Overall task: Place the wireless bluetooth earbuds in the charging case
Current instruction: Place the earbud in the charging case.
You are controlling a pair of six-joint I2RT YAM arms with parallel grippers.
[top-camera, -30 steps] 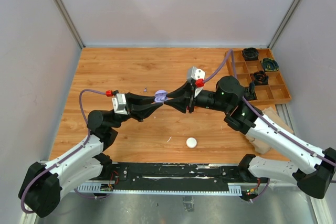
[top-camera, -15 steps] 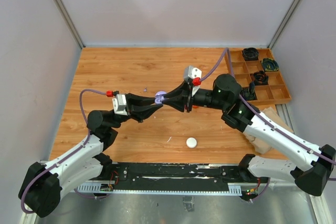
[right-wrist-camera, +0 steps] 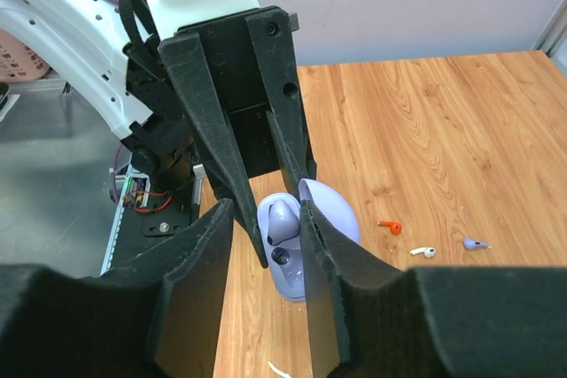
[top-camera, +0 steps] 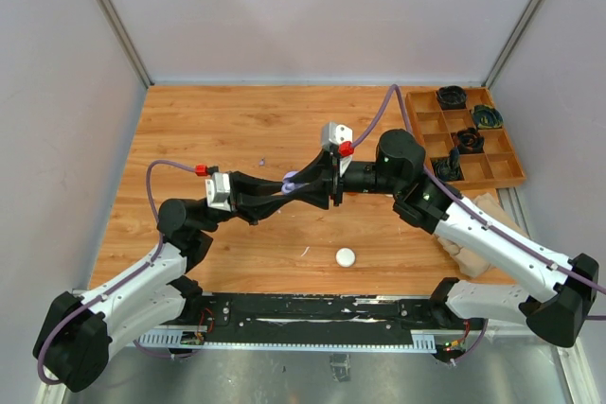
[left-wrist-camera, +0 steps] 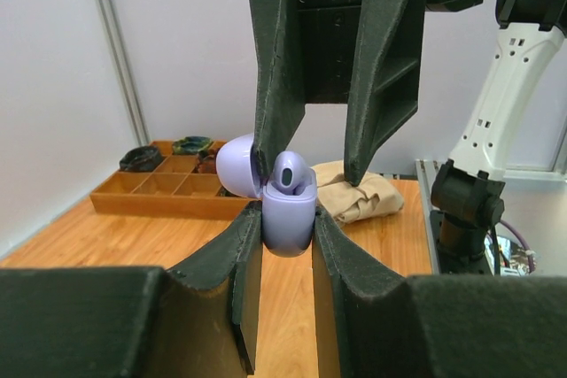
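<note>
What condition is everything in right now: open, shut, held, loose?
Charging case: held, lid open.
Lilac earbud: seated in the case.
Orange earbud, white earbud, purple earbud: loose on the table.
Left jaws: shut on the case.
Right jaws: open, straddling the seated earbud.
White puck: lying on the table.

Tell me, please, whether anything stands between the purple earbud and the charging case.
In the right wrist view, a right finger and the white earbud do. The case, clamped in the left fingers, has its lid swung open, and the lilac earbud stands in its socket.

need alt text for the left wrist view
The left pincer clamps a lilac charging case, lid open, with a lilac earbud seated inside. The right pincer hangs open above, straddling the earbud. A wooden tray sits behind.
</note>
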